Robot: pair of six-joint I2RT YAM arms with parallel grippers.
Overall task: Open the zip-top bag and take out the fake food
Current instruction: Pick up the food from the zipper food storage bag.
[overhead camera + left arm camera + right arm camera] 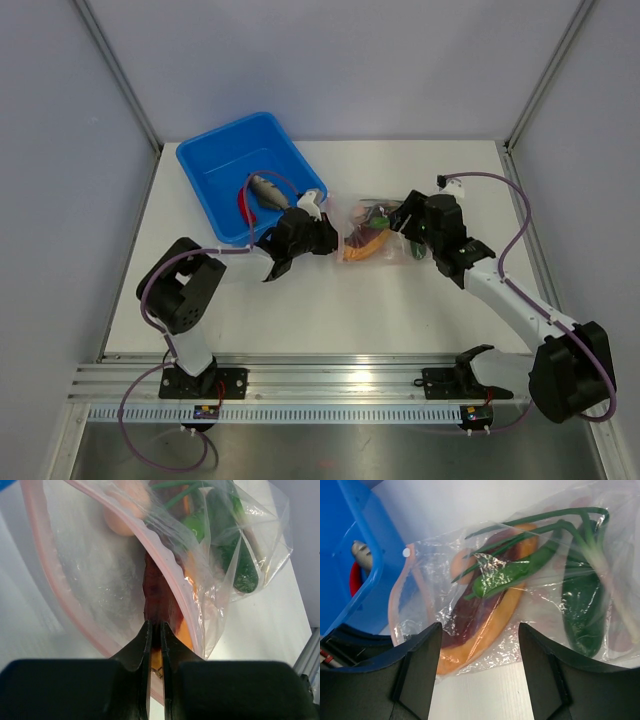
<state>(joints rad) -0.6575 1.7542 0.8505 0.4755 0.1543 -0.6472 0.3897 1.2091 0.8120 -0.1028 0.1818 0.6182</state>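
White table [400, 310], grey walls [350, 60] around. zip-top bag [372, 238] lies mid-table, at 4 o'clock of the blue tub [210, 170]. left gripper [155, 627] pressed together on the bag's pink zip strip [165, 560]. right gripper [480, 630] spread wide over the bag's 3 o'clock end. fake food [502, 575] in the bag: green pepper, spring onion, orange piece. grey fish [265, 188] and red chili [243, 205] sit in the tub

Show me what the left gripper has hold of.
The pink zip strip, clamped in the left gripper at the mouth of the zip-top bag. The green pepper and dark green cucumber lie deeper inside, untouched.
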